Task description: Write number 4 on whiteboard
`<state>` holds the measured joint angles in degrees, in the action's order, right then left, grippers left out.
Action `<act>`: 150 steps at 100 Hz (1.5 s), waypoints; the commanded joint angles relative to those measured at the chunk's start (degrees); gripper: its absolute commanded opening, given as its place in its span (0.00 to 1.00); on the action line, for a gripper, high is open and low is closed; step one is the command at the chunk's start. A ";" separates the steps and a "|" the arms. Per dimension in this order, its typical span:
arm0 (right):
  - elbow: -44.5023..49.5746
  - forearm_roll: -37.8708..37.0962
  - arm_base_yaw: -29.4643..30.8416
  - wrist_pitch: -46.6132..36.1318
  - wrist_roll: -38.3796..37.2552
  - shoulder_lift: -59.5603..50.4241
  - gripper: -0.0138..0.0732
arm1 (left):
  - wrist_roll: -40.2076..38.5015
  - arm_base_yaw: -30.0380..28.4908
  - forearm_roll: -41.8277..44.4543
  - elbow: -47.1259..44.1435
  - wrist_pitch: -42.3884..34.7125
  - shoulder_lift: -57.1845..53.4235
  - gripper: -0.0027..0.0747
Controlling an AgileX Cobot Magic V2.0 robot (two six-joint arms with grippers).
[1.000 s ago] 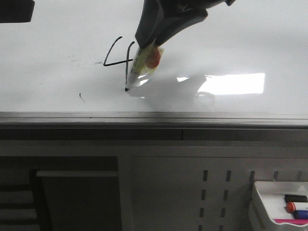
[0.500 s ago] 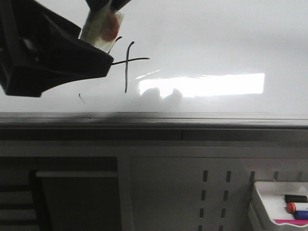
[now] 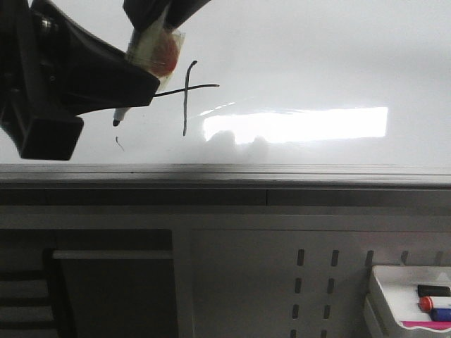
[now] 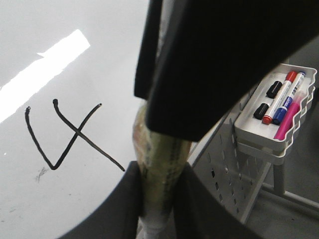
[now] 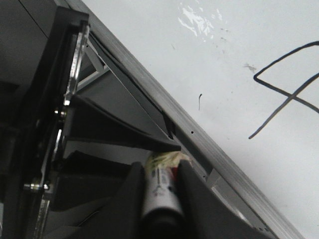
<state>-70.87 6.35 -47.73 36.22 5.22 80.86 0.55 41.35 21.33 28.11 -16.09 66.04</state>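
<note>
The number 4 [image 3: 185, 95] is drawn in thin black line on the whiteboard [image 3: 317, 49]; its slanted stroke is hidden behind the grippers in the front view. It shows whole in the left wrist view [image 4: 75, 137] and partly in the right wrist view [image 5: 289, 94]. A marker [image 3: 156, 51] wrapped in yellowish tape hangs left of the 4, tip [image 3: 115, 122] down. My right gripper [image 3: 158, 21] is shut on it from above. My left gripper [image 3: 144, 81] reaches in from the left and is shut on the same marker [image 4: 162, 159]. The right wrist view shows the marker [image 5: 159, 191] between the fingers.
A small dark tick mark [image 3: 120, 144] sits below the marker tip. The grey edge rail [image 3: 225, 171] runs along the board's near side. Below it is a grey perforated panel [image 3: 317, 282] with a white tray [image 3: 394, 296] of spare markers at the right.
The right gripper carried the marker from the foot of the 4's stem up and to the left. The left gripper came in from the left and now grips the marker too.
</note>
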 commanded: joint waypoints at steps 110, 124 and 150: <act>-7.39 -5.29 7.09 -4.78 0.41 -5.78 0.76 | -1.46 -15.44 -43.17 17.06 19.90 13.28 0.32; -7.39 -5.29 7.09 -4.13 0.41 -5.78 0.76 | -1.46 -15.44 -42.65 17.06 19.85 12.90 0.50; -4.00 -6.35 7.09 -5.43 0.41 -10.47 0.29 | -1.46 -15.44 -38.91 16.95 25.54 5.72 0.49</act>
<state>-74.78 0.74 -40.91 35.31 5.22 74.54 -0.44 26.01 -18.64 43.65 9.89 76.68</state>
